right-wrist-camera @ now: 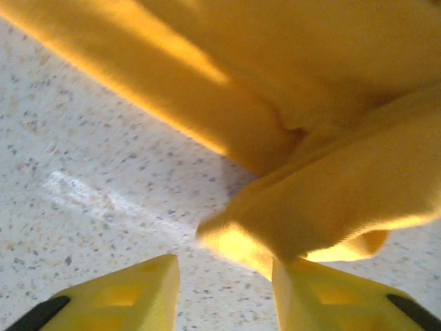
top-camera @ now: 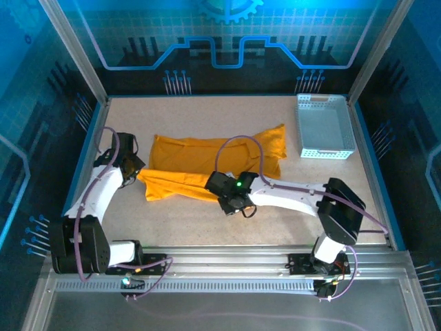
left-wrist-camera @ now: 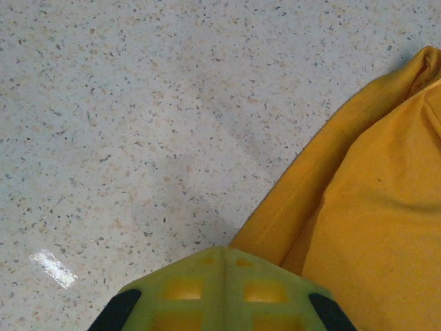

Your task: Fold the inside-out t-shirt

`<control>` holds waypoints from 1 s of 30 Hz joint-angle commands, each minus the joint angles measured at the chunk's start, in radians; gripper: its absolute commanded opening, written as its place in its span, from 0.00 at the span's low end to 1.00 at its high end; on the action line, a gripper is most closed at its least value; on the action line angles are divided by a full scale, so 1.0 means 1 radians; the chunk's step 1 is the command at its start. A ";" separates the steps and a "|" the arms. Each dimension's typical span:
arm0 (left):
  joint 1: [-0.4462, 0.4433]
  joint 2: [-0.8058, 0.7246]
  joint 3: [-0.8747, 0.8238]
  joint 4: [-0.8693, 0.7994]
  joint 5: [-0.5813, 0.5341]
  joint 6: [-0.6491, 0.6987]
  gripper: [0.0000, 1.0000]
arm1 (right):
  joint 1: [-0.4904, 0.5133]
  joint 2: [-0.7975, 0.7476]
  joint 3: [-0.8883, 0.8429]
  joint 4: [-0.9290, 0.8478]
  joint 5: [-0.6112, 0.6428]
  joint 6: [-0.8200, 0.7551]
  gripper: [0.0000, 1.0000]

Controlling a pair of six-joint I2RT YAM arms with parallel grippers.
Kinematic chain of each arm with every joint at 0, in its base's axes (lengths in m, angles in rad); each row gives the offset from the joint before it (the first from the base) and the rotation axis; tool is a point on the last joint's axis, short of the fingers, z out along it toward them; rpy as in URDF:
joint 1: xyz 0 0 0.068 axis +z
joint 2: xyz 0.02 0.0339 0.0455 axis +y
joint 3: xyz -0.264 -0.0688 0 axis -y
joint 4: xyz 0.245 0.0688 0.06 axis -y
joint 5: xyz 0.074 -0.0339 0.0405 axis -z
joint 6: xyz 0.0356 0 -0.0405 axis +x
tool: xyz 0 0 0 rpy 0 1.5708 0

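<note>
Right wrist: t-shirt [right-wrist-camera: 310, 138] edge at fingers [right-wrist-camera: 331, 296]

Pretty clearly a robotics lab or demo cell, not anyone's home. There's a speckled tabletop [top-camera: 207, 114] boxed in by aluminium frame posts [top-camera: 72, 48]. The blue tech-style wall panels [top-camera: 138, 34] have a gear graphic [top-camera: 231, 8] up top. A white left arm [top-camera: 96, 193] and right arm [top-camera: 289, 196] are bolted to a metal rail [top-camera: 227, 258], with purple cables [top-camera: 241, 140] looping off them.
</note>
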 commanded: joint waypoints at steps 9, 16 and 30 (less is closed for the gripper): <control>0.025 0.011 0.003 -0.004 0.011 0.030 0.00 | -0.161 -0.444 -0.281 0.133 -0.152 0.066 0.37; 0.026 0.007 0.002 -0.006 0.014 0.029 0.00 | -0.181 -0.418 -0.441 0.321 -0.279 0.085 0.37; 0.025 0.005 0.004 -0.006 0.030 0.029 0.00 | -0.077 -0.259 -0.389 0.385 -0.044 -0.186 0.42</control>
